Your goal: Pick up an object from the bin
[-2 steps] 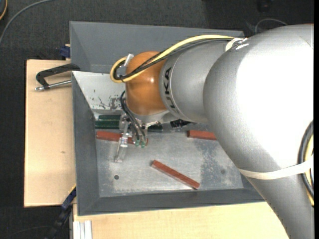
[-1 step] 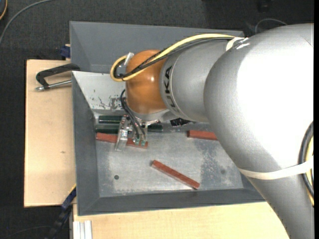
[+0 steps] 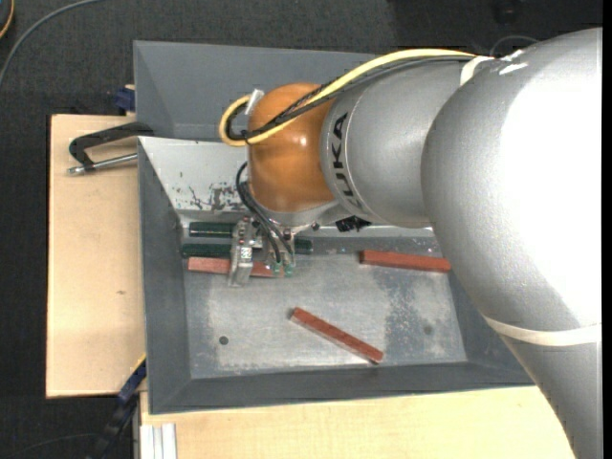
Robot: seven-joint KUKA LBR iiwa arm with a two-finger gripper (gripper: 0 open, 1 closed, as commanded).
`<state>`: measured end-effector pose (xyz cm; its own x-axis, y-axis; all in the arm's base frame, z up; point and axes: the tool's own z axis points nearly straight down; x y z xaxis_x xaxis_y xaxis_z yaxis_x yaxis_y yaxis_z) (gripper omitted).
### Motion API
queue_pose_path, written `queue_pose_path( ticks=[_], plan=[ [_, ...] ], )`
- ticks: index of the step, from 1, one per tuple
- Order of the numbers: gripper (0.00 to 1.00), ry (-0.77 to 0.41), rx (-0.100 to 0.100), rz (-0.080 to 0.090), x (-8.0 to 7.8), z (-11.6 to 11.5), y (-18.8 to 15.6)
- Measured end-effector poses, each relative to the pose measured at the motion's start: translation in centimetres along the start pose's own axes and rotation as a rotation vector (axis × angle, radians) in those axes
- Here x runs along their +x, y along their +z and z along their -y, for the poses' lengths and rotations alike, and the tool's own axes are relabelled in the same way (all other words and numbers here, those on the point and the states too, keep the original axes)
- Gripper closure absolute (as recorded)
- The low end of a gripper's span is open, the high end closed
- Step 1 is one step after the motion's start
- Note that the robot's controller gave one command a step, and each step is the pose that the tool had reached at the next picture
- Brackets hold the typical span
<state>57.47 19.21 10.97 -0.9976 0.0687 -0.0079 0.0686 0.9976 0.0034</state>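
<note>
Camera view: grey metal bin (image 3: 163, 285) with the gripper (image 3: 260, 266) lowered at 9 o'clock on the floor. Its fingers (image 3: 239, 259) stand moderately apart, straddling the right end of a flat red-brown stick (image 3: 203, 265). Two dark green sticks lie just beyond at 10 o'clock. Two more red-brown sticks lie apart, at 3 o'clock (image 3: 404, 261) and 5 o'clock (image 3: 335, 335).

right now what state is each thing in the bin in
left red-brown flat stick: lying flat, partly under gripper
two dark green flat sticks: lying flat behind it
right red-brown flat stick: lying flat, apart
front red-brown flat stick: lying flat, slanted, apart
gripper: down over the left stick's right end
</note>
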Motion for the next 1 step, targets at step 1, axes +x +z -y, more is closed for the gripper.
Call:
queue_pose_path(
  ticks=[1],
  plan=[
    [1.0, -0.036, -0.003, 0.006, 0.69, -0.91, -10.96]
  ],
)
